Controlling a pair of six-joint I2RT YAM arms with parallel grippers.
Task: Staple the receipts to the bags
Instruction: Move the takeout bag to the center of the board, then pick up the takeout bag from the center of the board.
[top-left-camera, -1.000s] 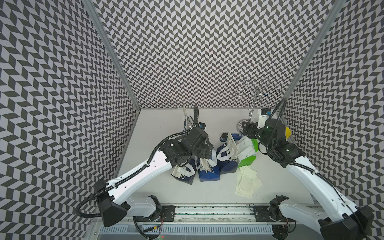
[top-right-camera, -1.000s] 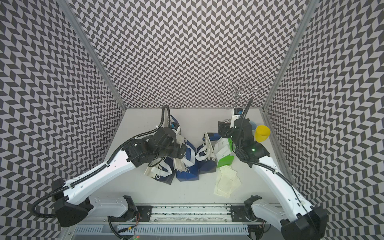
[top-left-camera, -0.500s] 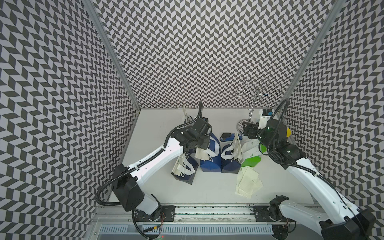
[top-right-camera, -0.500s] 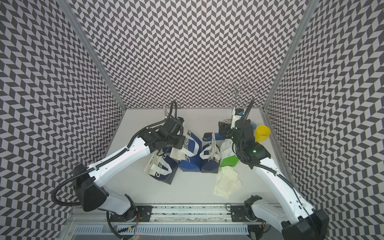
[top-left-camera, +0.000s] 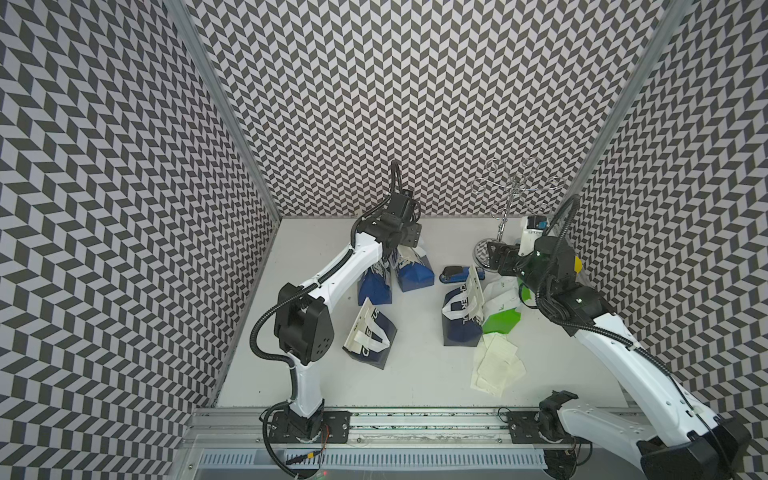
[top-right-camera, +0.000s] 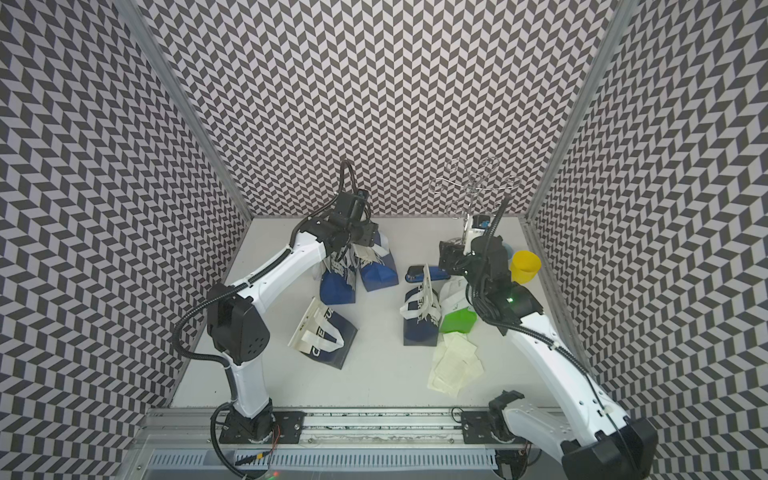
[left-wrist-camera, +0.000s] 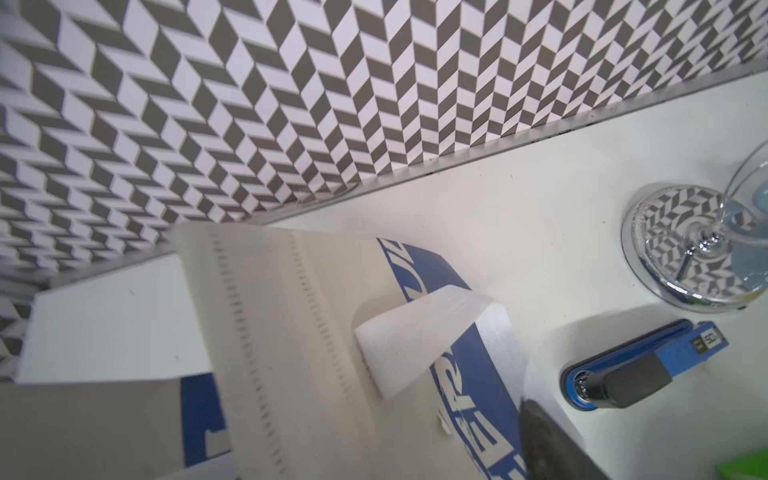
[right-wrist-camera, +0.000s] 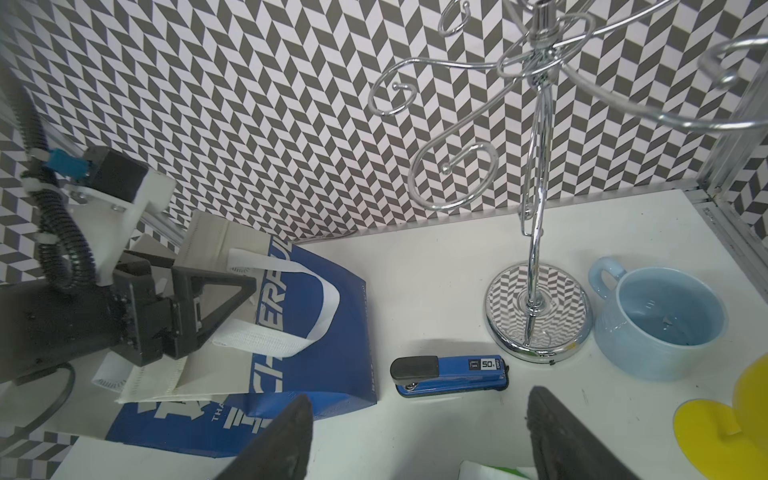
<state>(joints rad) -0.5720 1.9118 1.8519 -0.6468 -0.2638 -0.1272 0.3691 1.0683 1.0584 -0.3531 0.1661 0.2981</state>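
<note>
My left gripper (top-left-camera: 409, 246) hovers open over a blue bag (top-left-camera: 415, 272) near the back wall. That bag's cream top is between the spread fingers (left-wrist-camera: 544, 440). A second blue bag (top-left-camera: 374, 286) stands beside it and a third (top-left-camera: 370, 338) lies flat nearer the front. Another blue bag (top-left-camera: 461, 320) leans by the green and white bag (top-left-camera: 500, 309). Several loose receipts (top-left-camera: 496, 363) are piled in front of those. My right gripper (right-wrist-camera: 419, 440) is open and empty, well short of the blue stapler (right-wrist-camera: 451, 370).
A chrome mug tree (top-left-camera: 505, 208) stands at the back right, with a light blue mug (right-wrist-camera: 660, 320) and a yellow cup (top-right-camera: 525, 266) beside it. The patterned walls close in on three sides. A metal rail (top-left-camera: 415, 419) runs along the front edge.
My left arm has swung from the bags mid-table toward the back wall. Two blue bags now sit further back, apart from the one by the green bag. The right arm barely moved.
</note>
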